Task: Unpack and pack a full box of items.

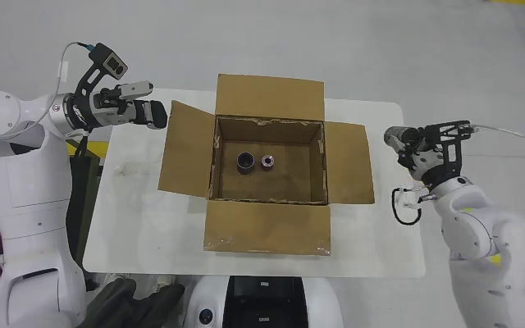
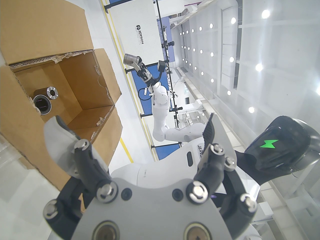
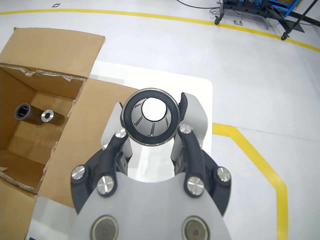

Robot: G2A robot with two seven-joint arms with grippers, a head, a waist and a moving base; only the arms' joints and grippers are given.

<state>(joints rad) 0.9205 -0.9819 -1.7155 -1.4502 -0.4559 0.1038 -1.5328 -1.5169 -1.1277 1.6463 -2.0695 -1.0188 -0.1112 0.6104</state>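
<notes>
Left arm: stretched across the table's 10 o'clock corner, with the forearm about level.
Left gripper: points to 3 o'clock, just short of the box's 9 o'clock flap; fingers spread wide with nothing between them.
Right arm: bent at the table's 3 o'clock edge, wrist raised.
Right gripper: past the 3 o'clock flap and aimed back at the box; fingers pinch a bearing by its sides.
Bearing: a hollow metal cylinder with a dark rim, clear of the table.
Box: at the table's centre, all four flaps folded outward.
Sleeve: stands on end on the box floor, slightly toward 11 o'clock.
Bushing: smaller, at the sleeve's 3 o'clock, side by side with it.
In the way: an outspread flap and a box wall lie between each gripper and the two parts inside.
Floor: pale, with yellow lines.
</notes>
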